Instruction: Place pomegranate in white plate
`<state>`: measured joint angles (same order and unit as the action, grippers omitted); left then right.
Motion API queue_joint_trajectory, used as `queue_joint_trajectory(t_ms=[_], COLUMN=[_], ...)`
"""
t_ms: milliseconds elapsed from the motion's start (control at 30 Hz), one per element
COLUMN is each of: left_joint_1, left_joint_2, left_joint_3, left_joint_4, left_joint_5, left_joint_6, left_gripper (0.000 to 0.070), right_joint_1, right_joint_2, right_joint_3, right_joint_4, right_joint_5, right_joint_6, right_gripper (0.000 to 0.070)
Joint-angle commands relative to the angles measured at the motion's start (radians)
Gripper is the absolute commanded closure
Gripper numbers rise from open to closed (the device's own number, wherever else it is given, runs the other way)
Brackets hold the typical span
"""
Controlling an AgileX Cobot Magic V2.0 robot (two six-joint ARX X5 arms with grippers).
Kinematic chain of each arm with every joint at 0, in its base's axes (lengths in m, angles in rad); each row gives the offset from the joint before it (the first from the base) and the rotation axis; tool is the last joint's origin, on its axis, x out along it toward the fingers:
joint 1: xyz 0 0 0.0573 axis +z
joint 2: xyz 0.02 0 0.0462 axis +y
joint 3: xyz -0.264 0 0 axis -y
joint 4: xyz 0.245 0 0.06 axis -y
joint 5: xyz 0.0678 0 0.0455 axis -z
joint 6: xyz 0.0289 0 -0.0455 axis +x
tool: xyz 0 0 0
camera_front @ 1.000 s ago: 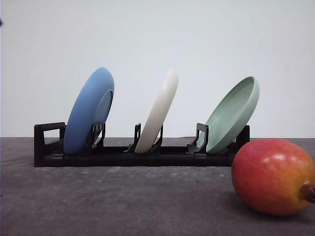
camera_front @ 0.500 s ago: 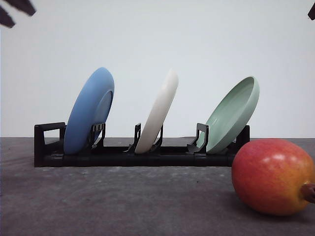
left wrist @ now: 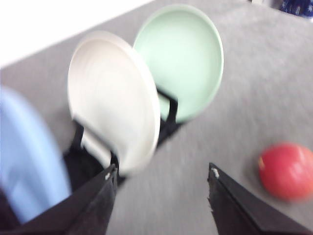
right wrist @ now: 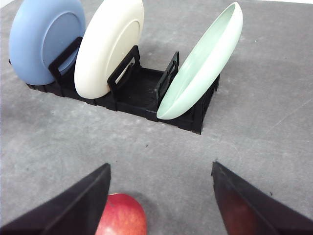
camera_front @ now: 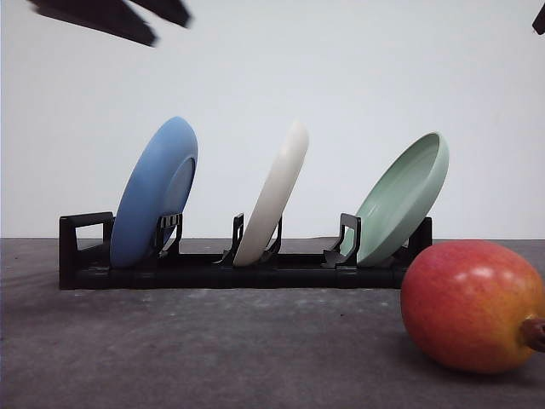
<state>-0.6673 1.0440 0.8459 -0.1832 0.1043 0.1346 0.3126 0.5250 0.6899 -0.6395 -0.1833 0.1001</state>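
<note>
Red-orange pomegranate (camera_front: 473, 306) sits on the grey table (camera_front: 213, 349), front right of the black rack (camera_front: 238, 271). White plate (camera_front: 274, 194) stands tilted in the rack's mid slot, btwn blue plate (camera_front: 153, 192) & green plate (camera_front: 402, 198). I see L gripper (left wrist: 160, 178) fingers spread, holding nothing; R gripper (right wrist: 161, 181) also spread, above the fruit.

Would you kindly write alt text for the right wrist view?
An open right gripper hovers above a red pomegranate on a gray table. Behind, a black rack holds blue, white and pale green plates on edge.
</note>
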Motion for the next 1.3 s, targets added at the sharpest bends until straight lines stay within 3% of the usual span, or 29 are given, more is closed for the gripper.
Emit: queue_joint_trajectory(t_ms=[0,133,333,667,967,1033,1133,1267], left_joint_1=[-0.024,-0.063,-0.079,-0.079,-0.079,-0.079,-0.079,-0.079], left_joint_2=[0.056,0.176,0.346,0.593,0.673,0.673,0.673,0.673], left_joint_3=[0.018,0.018,0.058,0.225,0.31,0.31,0.31,0.31], left_joint_4=[0.075,0.212,0.329,0.302,0.292,0.29,0.277,0.265], left_joint_5=[-0.029,-0.099,-0.134,-0.167,-0.192,-0.195,-0.195,-0.194], left_joint_6=[0.005,-0.005,-0.099,-0.102,-0.102,-0.103,-0.112,-0.151], left_gripper=[0.0345,0.0345,0.0345,0.0345,0.0357,0.0413,0.0571,0.0641], right_joint_1=[0.004,0.004,0.004,0.004,0.004,0.004,0.004,0.004], right_joint_2=[0.002,0.002,0.002,0.002,0.002,0.002,0.002,0.002], right_joint_3=[0.013,0.013,0.013,0.013,0.013,0.013,0.013,0.013], right_joint_4=[0.011,0.01,0.01,0.01,0.01,0.01,0.01,0.01], right_joint_5=[0.001,0.001,0.001,0.002,0.001,0.001,0.001,0.002], right_joint_6=[-0.007,-0.007,-0.008,-0.008,-0.007,-0.007,-0.007,-0.007], right_gripper=[0.0282,0.0282,0.0282,0.0282,0.0282,0.0282,0.0282,0.0282])
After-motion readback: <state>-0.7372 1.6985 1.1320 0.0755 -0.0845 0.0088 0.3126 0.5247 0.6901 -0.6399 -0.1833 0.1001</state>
